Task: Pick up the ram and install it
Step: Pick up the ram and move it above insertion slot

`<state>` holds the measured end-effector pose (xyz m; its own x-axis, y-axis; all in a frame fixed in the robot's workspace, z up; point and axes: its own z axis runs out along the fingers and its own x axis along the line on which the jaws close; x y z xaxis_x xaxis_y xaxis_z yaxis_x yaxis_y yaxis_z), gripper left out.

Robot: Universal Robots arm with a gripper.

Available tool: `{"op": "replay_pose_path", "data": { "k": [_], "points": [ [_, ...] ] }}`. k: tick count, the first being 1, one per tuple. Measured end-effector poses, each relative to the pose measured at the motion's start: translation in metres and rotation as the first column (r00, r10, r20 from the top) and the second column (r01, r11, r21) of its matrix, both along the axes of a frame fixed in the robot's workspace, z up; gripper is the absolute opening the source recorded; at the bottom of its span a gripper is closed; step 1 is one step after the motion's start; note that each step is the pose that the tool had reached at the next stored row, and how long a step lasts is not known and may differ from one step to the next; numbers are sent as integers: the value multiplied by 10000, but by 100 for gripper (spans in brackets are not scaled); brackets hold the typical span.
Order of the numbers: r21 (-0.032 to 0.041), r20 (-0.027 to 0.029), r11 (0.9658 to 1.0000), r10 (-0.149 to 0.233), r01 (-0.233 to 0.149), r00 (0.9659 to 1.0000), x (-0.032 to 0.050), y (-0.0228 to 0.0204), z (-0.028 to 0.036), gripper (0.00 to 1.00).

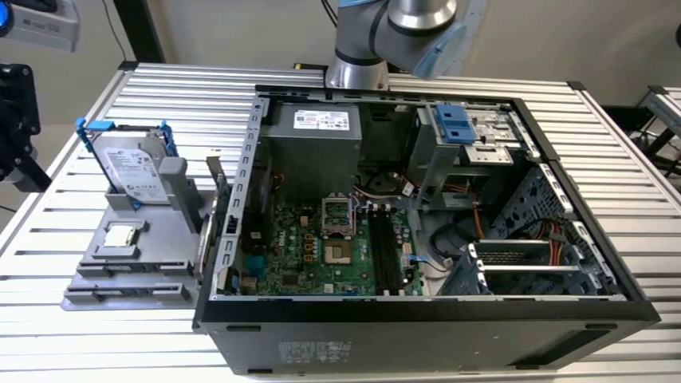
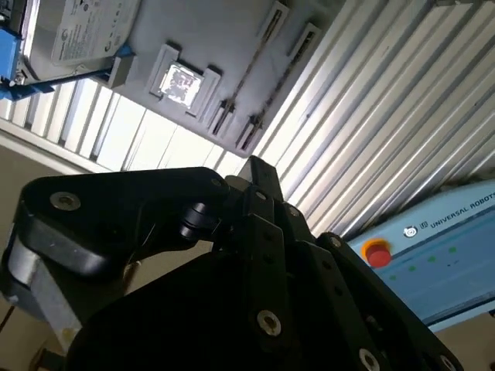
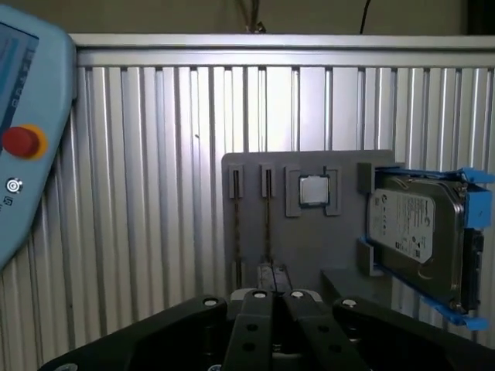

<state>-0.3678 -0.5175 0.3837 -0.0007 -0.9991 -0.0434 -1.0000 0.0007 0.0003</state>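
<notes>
The ribbed metal table (image 1: 617, 144) carries an open computer case (image 1: 426, 335) and, beside it, a grey holder (image 1: 127, 291)

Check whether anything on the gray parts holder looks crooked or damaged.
Nothing stands out. On the gray holder, the two ram sticks lie straight and parallel, the chip sits square in its pocket, and the hard drive stands upright in its blue bracket.

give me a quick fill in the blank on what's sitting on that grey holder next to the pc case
1. The grey holder carries ___ ram sticks, set in slots side by side.
2. The bracket on the hard drive is coloured ___.
3. The square processor chip sits between the ram sticks and the ___.

Missing words: two; blue; hard drive.
</notes>
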Motion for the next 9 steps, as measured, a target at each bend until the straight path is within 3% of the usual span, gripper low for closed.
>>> {"op": "replay_pose_path", "data": {
  "k": [4,9],
  "points": [
    [-1,0,9982,606,-606,9982,0,13,-3,0],
    [-1,1,9917,1286,-1286,9917,0,37,-8,0]
  ]
}}
